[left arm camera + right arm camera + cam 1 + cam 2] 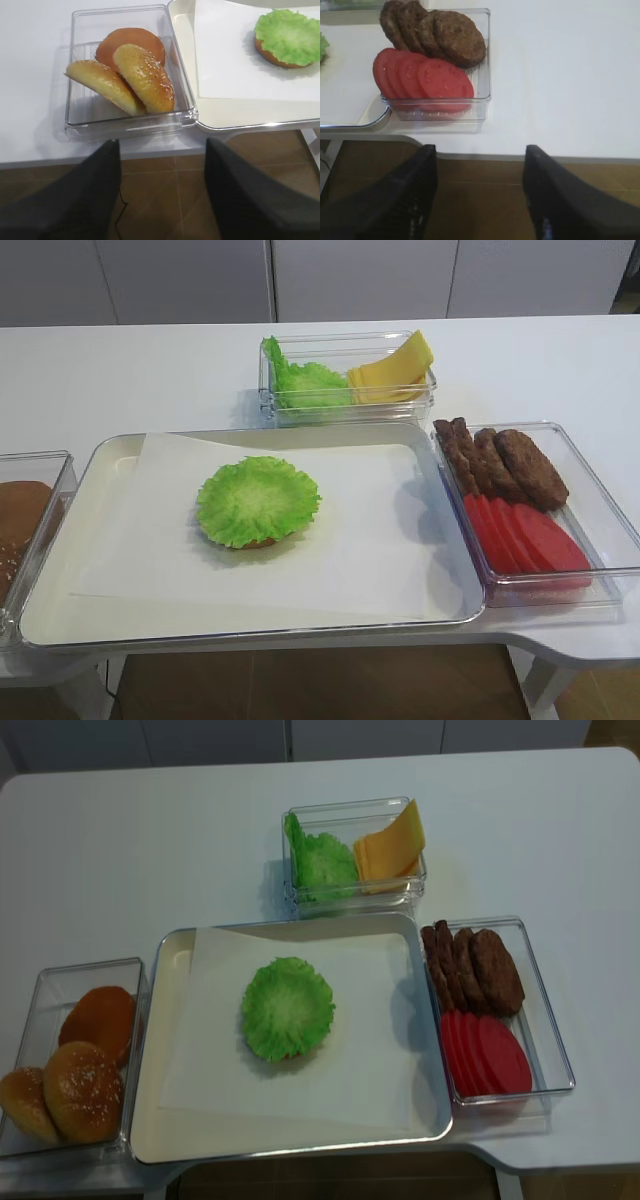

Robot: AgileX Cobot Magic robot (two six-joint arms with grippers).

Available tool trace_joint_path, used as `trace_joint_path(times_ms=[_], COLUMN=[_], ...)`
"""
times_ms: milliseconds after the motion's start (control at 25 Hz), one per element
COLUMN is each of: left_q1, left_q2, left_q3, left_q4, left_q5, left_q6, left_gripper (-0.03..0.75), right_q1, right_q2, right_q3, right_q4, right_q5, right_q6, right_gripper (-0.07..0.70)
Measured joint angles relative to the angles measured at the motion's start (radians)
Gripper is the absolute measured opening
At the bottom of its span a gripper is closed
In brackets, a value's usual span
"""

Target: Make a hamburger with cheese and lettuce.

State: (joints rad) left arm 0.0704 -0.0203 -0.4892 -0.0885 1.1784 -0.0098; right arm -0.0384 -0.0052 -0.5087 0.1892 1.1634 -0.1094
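The hamburger is a bun half on white paper in the tray, and a frilly green lettuce leaf covers it; the same lettuce sits mid-tray in the other high view. More lettuce and yellow cheese slices stand in a clear box at the back. My right gripper hangs open and empty just in front of the table's front edge, near the patty box. Over the floor in front of the bun box, my left gripper is open and empty. Neither gripper shows in the high views.
A clear box right of the tray holds brown patties and red tomato slices. A clear box left of the tray holds sesame buns. The table's front edge runs just beyond both grippers.
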Motion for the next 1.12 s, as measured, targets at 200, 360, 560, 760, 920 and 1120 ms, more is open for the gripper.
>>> trace_joint_path(times_ms=[200, 360, 560, 760, 920, 1120], left_q1=[0.0, 0.0, 0.0, 0.0, 0.0, 0.0], left_q2=[0.0, 0.0, 0.0, 0.0, 0.0, 0.0], left_q3=[0.0, 0.0, 0.0, 0.0, 0.0, 0.0], left_q4=[0.0, 0.0, 0.0, 0.0, 0.0, 0.0], left_q5=[0.0, 0.0, 0.0, 0.0, 0.0, 0.0], left_q6=[0.0, 0.0, 0.0, 0.0, 0.0, 0.0], left_gripper=[0.403, 0.403, 0.403, 0.403, 0.403, 0.403], right_q1=[0.0, 0.0, 0.0, 0.0, 0.0, 0.0], right_q2=[0.0, 0.0, 0.0, 0.0, -0.002, -0.006], right_q3=[0.012, 0.018, 0.025, 0.027, 0.027, 0.027], right_q4=[-0.044, -0.066, -0.069, -0.053, -0.047, -0.045], right_q5=[-0.019, -0.03, -0.031, -0.031, -0.031, -0.031], right_q6=[0.0, 0.0, 0.0, 0.0, 0.0, 0.0], right_gripper=[0.416, 0.416, 0.416, 0.416, 0.416, 0.416])
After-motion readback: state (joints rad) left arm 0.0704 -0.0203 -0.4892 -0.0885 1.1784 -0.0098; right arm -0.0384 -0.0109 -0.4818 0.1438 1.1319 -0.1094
